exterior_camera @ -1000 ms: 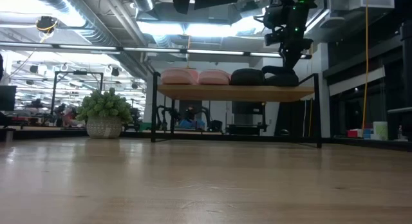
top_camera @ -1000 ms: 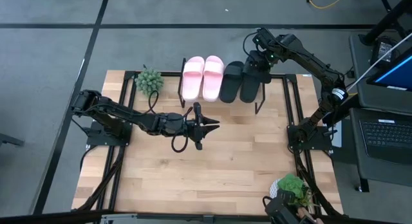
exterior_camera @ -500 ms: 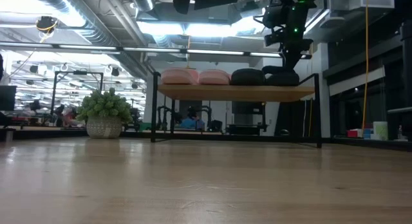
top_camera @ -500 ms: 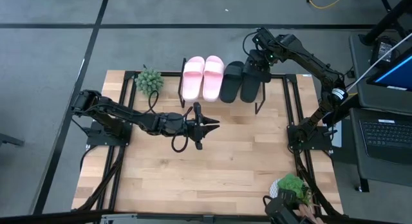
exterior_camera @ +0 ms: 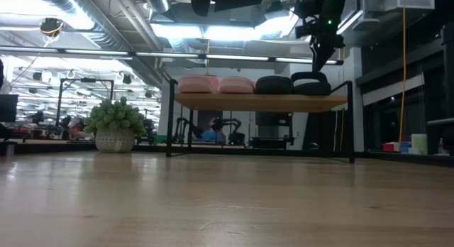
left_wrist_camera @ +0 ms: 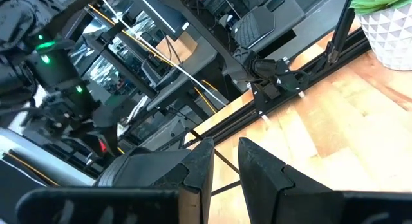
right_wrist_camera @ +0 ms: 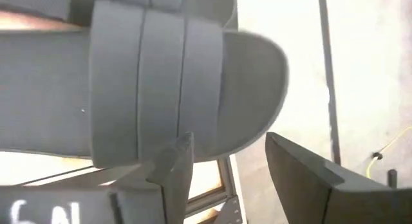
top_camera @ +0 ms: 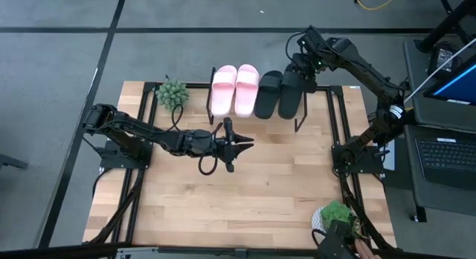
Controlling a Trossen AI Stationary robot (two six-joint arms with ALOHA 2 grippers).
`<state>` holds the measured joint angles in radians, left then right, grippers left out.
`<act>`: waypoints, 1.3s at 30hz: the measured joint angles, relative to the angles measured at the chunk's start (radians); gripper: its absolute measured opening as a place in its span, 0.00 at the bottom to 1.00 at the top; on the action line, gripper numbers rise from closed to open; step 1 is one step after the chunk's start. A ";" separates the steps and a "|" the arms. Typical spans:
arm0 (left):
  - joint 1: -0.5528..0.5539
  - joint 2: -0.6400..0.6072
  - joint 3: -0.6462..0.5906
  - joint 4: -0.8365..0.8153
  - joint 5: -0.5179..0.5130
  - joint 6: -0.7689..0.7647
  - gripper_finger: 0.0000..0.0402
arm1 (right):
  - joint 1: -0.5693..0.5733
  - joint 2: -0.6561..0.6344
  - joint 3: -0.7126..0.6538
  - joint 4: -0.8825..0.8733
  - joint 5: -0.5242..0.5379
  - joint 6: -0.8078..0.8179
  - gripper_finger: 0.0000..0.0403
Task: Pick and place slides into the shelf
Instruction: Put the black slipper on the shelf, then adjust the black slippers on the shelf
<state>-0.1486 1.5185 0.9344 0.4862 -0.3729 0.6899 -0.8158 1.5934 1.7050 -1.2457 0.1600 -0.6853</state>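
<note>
Four slides lie side by side on the shelf (exterior_camera: 259, 102) at the table's far edge: two pale pink (top_camera: 222, 90) (top_camera: 246, 89) and two black (top_camera: 268, 94) (top_camera: 290, 95), soles down on the plank. My right gripper (top_camera: 300, 65) hangs open just above the far end of the right-hand black slide (right_wrist_camera: 161, 89), its fingers clear of it in the low view (exterior_camera: 319, 62). My left gripper (top_camera: 249, 144) waits slightly open over the middle of the table, holding nothing (left_wrist_camera: 225, 156).
A small potted plant (top_camera: 172, 93) stands on the table's far left, next to the shelf. Another plant (top_camera: 336, 213) sits at the near right corner. The shelf's black legs (top_camera: 301, 125) reach the tabletop. A laptop (top_camera: 446, 158) lies beyond the right edge.
My right gripper has risen off the right-hand black slide. That slide stays lying on the shelf beside the other black one. The left arm has kept still.
</note>
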 joint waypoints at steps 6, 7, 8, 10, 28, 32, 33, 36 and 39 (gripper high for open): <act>0.000 0.000 0.000 -0.006 0.000 0.000 0.16 | 0.000 -0.001 0.086 -0.014 0.003 0.010 0.48; 0.000 0.000 0.000 -0.007 0.000 0.000 0.16 | 0.003 -0.001 0.103 -0.024 0.003 0.024 0.48; 0.000 0.000 0.000 -0.008 0.000 0.000 0.16 | 0.006 -0.002 0.120 -0.037 0.003 0.032 0.48; 0.000 0.000 0.000 -0.008 0.000 -0.001 0.16 | 0.016 -0.002 0.156 -0.082 -0.006 0.057 0.48; 0.000 0.000 0.000 -0.008 0.000 -0.001 0.16 | 0.374 -0.070 0.260 -0.325 -0.012 0.361 0.02; 0.000 0.000 0.000 -0.008 -0.005 -0.002 0.16 | 0.525 -0.127 0.243 -0.325 0.079 0.499 0.01; 0.000 0.000 0.000 -0.008 -0.006 -0.002 0.16 | 0.566 -0.139 0.228 -0.324 0.105 0.533 0.01; -0.002 0.000 0.000 -0.008 -0.008 -0.002 0.16 | 0.694 -0.167 0.152 -0.316 0.195 0.647 0.01; -0.003 0.000 0.000 -0.008 -0.008 -0.002 0.16 | 0.809 -0.192 0.032 -0.305 0.267 0.764 0.01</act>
<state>-0.1516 1.5185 0.9344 0.4782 -0.3813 0.6876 -0.0068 1.4018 1.7365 -1.5507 0.4273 0.0790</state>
